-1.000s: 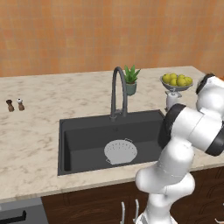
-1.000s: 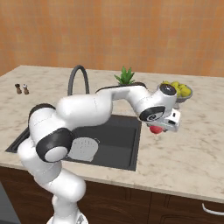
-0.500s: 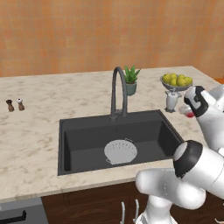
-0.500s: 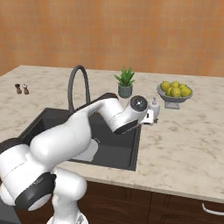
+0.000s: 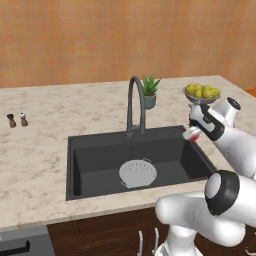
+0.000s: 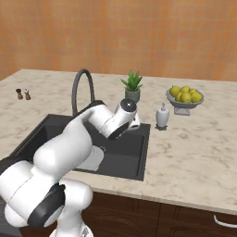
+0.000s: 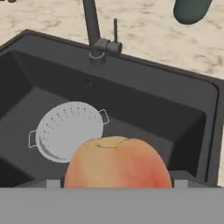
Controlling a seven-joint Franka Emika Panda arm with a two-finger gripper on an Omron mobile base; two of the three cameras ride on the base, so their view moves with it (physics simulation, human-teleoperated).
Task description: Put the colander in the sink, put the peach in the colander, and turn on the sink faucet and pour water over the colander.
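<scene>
1. Pinching the peach (image 7: 117, 162) in my claw (image 5: 192, 134), I hold it over the right part of the sink (image 5: 85, 152), at right of centre in the left base view.
2. My hand view has the peach low and centred: round with no long axis, orange-red, paler yellow on top, with a shallow crease across its upper face.
3. My colander (image 7: 68, 130) lies flat on the sink floor, left of the peach in the hand view, rim up. It is a round, shallow, white-grey bowl dotted with holes; its two small loop handles point to lower left and upper right of that frame.
4. My sink is a dark charcoal rectangle, matte, set in beige marbled counter (image 5: 45, 112).
5. Standing at the sink's far rim, upper centre of the left base view, the faucet (image 5: 135, 105) is slim and dark grey, and its arched spout curves over the basin.
</scene>
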